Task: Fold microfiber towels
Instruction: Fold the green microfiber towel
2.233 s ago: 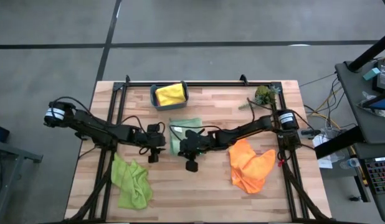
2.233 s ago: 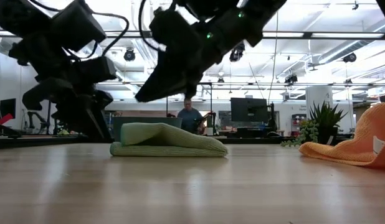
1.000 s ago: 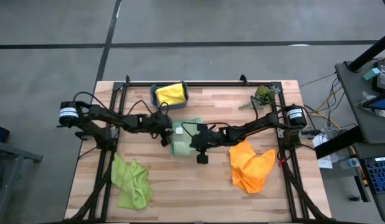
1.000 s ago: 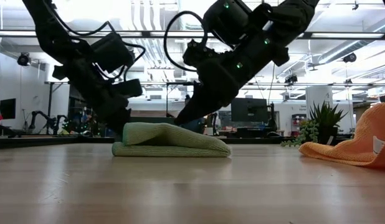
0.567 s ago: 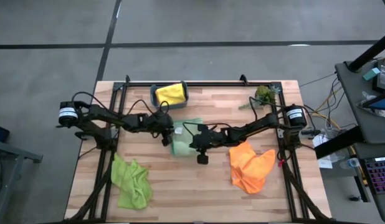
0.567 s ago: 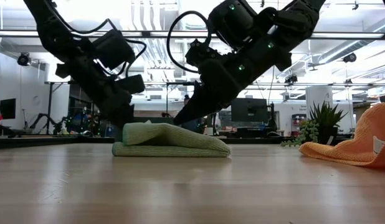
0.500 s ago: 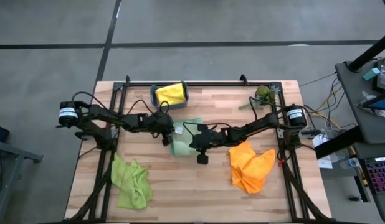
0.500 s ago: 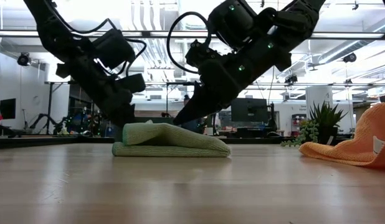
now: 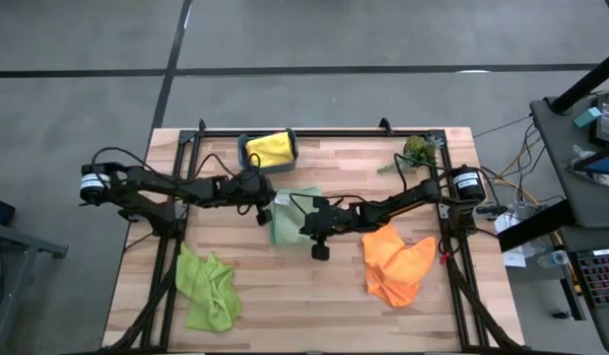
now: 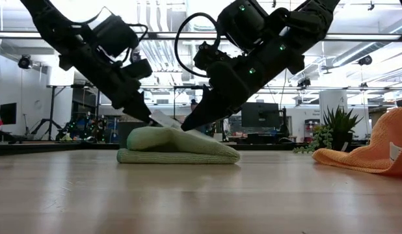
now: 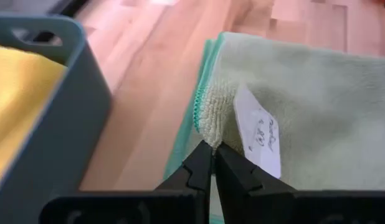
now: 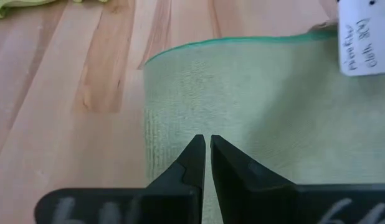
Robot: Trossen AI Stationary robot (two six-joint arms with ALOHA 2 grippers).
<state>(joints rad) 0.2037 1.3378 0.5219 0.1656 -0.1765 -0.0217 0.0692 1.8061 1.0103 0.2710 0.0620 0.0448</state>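
High view shows the butcher-block table (image 9: 314, 296) at frame centre, with the pale sage green towel (image 9: 290, 219) lying folded mid-frame. The left gripper (image 11: 212, 163) is pinched on that towel's upper corner beside its white tag (image 11: 260, 132), seemingly to lift it for another fold. The right gripper (image 12: 202, 157), fingers together and empty, presses the plush, teal-edged cloth, probably to pin the crease.

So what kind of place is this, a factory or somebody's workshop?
Most likely a robotics lab or open workshop. Two robot arms are bolted to a wooden table, a person sits among computer monitors in the background, and exposed pipes and strip lights run along the ceiling.
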